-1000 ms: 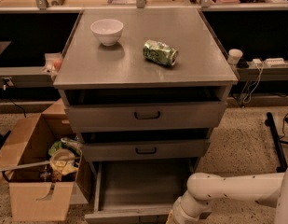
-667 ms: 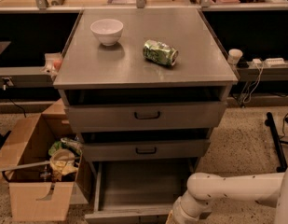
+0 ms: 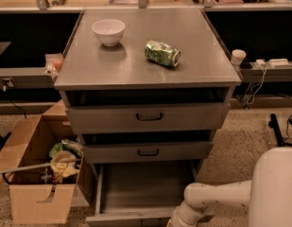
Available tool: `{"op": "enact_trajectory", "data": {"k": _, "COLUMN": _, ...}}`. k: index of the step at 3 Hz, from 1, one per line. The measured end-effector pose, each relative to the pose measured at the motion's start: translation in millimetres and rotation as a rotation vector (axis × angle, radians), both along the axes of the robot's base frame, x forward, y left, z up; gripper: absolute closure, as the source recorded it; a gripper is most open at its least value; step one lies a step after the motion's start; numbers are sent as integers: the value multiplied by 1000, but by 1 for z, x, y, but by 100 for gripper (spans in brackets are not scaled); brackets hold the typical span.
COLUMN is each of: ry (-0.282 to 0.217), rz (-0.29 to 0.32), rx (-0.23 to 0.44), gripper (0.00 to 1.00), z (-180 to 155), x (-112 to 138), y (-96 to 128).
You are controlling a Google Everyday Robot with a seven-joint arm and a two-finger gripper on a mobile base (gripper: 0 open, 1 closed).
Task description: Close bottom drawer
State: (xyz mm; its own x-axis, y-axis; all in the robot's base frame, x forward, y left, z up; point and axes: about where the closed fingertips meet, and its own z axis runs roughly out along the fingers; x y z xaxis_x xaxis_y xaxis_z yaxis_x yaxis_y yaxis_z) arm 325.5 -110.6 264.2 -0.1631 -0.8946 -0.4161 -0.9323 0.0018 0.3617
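The bottom drawer (image 3: 145, 186) of the grey metal cabinet is pulled far out, showing its wide flat empty tray; its front edge lies at the bottom of the camera view. The middle drawer (image 3: 148, 152) and top drawer (image 3: 149, 117) above it stand slightly out, each with a dark handle. My white arm (image 3: 216, 197) reaches in from the lower right toward the bottom drawer's front right corner. The gripper itself is below the frame's edge and out of view.
A white bowl (image 3: 108, 31) and a green can (image 3: 162, 53) lying on its side sit on the cabinet top (image 3: 145, 67). An open cardboard box (image 3: 39, 183) full of rubbish stands on the floor left of the cabinet. Cables and a power strip (image 3: 273, 63) are at the right.
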Motion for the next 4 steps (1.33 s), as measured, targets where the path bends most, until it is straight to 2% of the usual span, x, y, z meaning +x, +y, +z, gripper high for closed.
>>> {"op": "enact_trajectory", "data": {"k": 1, "ry": 13, "rz": -3, "rx": 24, "gripper": 100, "z": -50, "x": 4, "y": -2}}
{"op": "enact_trajectory", "data": {"k": 2, "ry": 2, "rz": -40, "rx": 47, "gripper": 100, "z": -86, "x": 15, "y": -12}}
{"op": "enact_trajectory", "data": {"k": 4, "ry": -109, "rz": -85, "rx": 53, "gripper": 100, "z": -111, "x": 63, "y": -24}}
